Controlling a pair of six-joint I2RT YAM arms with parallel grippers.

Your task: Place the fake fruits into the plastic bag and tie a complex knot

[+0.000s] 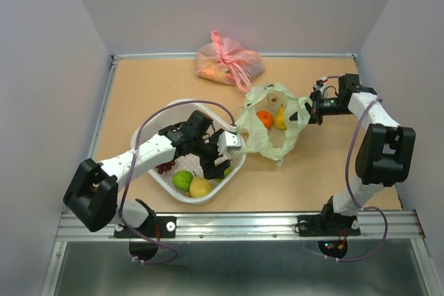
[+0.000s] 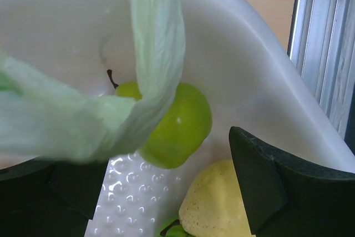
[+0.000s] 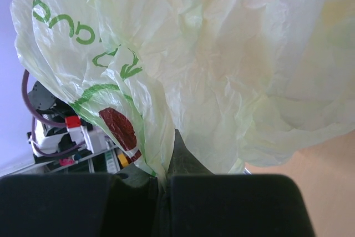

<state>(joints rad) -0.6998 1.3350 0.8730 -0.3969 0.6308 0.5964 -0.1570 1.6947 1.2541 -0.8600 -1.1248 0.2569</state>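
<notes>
Top external view is showing you the table (image 1: 146,88) first, with the plastic bag (image 1: 274,136) lying open near its middle, just beside the white basket (image 1: 198,201). The pink bag (image 1: 229,62) is sitting well apart at the far edge and is playing no part.

The plastic bag is thin, crinkly film, so it is going to be very light, limp and slippery, and it is sagging wherever nothing is holding it up. Your right gripper (image 1: 316,110) is clamping shut on its right-hand edge, and the right wrist view is showing the plastic bunching straight up out of the closed fingers. That is looking like a sound place to hold: gathered material at the rim, not a single layer that is likely to tear or slide out.

An orange (image 1: 264,118) and a yellow fruit (image 1: 280,120) are already lying inside. One handle strip (image 2: 158,54) is draping over the basket, right across the left wrist view.

Your left gripper (image 2: 166,198) is hanging there with its jaws spread wide and holding nothing, over a green fruit (image 2: 180,126) and a yellow pear (image 2: 213,209). These are looking hard, glossy and light, so they are liable to squirt out of a pinch. Take each across its widest part. The grape bunch (image 1: 165,168), being lumpier, is probably offering the surest grip.
</notes>
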